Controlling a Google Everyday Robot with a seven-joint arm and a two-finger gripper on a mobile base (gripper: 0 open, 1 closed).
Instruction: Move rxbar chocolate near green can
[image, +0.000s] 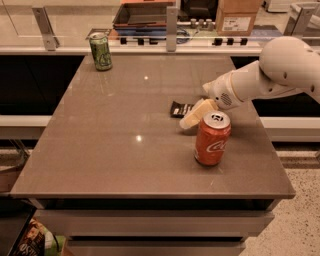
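The rxbar chocolate (179, 108) is a flat black wrapper lying on the brown table (115, 145), right of centre. My gripper (189, 119) comes in from the right on a white arm and sits low at the bar's right end, covering part of it. The green can (100, 51) stands upright at the table's far left corner, well away from the bar and the gripper.
A red Coca-Cola can (212, 138) stands upright just in front and to the right of the gripper, close to it. Behind the table runs a counter with metal posts (171, 22), a dark tray (142, 14) and a cardboard box (238, 15).
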